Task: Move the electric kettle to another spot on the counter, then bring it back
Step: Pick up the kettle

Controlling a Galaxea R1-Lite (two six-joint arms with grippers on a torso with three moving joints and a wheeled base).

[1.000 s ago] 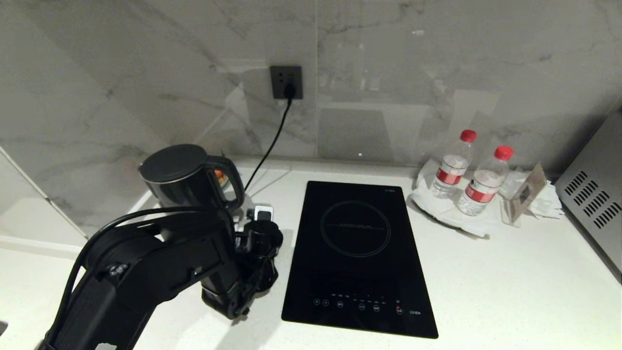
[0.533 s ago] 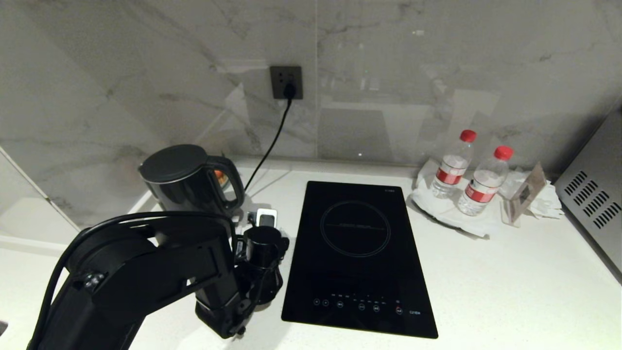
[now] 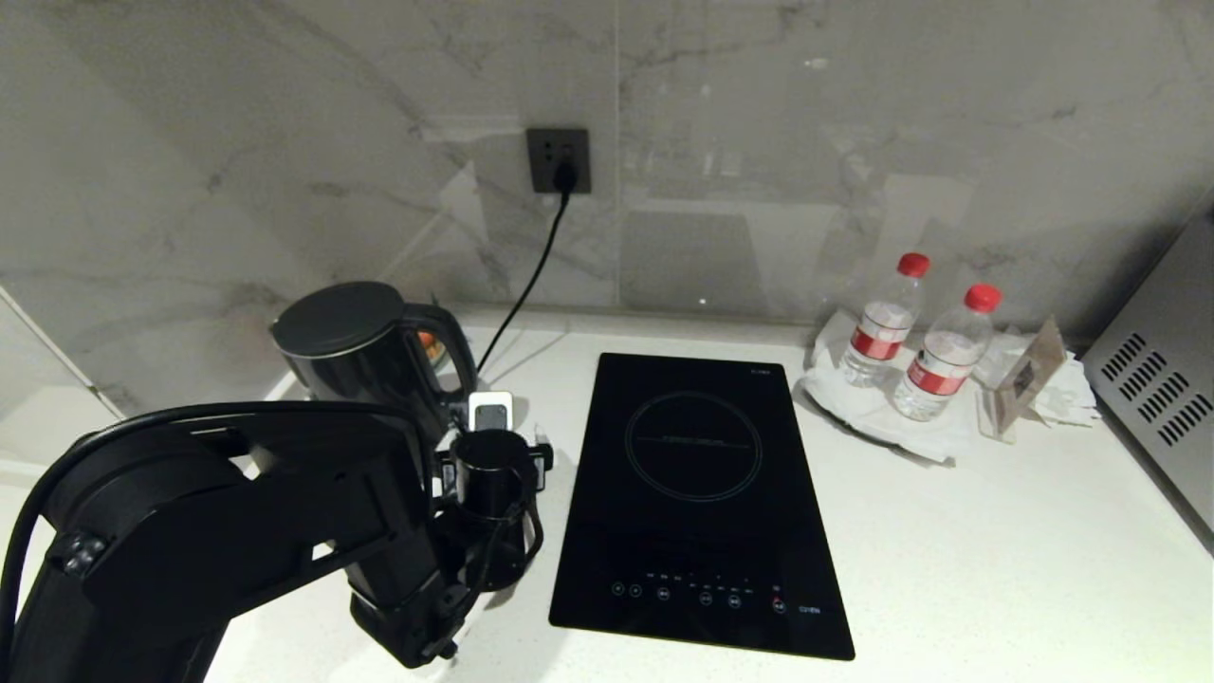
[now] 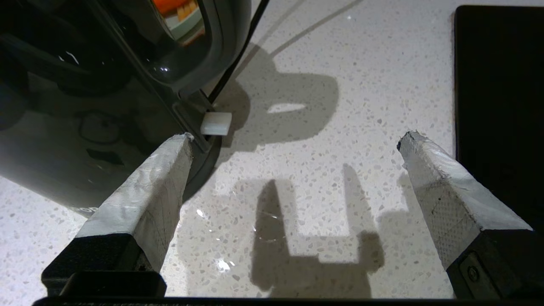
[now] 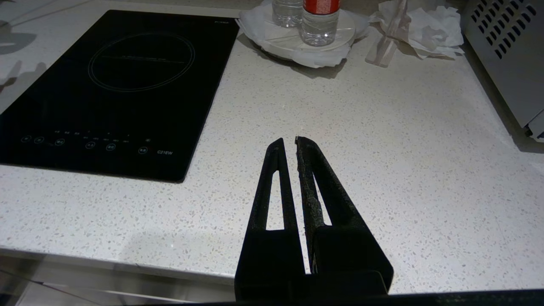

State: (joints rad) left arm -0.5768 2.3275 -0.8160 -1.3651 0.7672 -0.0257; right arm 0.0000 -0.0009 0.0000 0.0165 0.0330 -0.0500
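Kettle: the electric kettle stands upright at the back left of the counter, close to the marble wall, lid on, loop handle turned toward the cooktop; the left wrist view shows its glossy lower body sitting on the speckled stone.
Cord: a black cord runs from the kettle's side up to the wall socket.
Left gripper: the left gripper hangs low over the counter just beside the kettle's handle side, jaws spread as wide as they go and holding nothing; one taped finger lies right against the kettle's base edge, though contact cannot be told, and the other finger is over bare counter near the cooktop's edge.
Left arm: the black left arm crosses the lower left of the head view, in front of the kettle.
Cooktop: the black glass induction cooktop lies flat to the kettle's right, apart from it.
Bottles: two water bottles with red caps stand on white paper at the back right.
Appliance: a grey vented appliance sits at the far right edge.
Right gripper: the right gripper is parked over bare counter to the right of the cooktop, its jaws closed together and empty.
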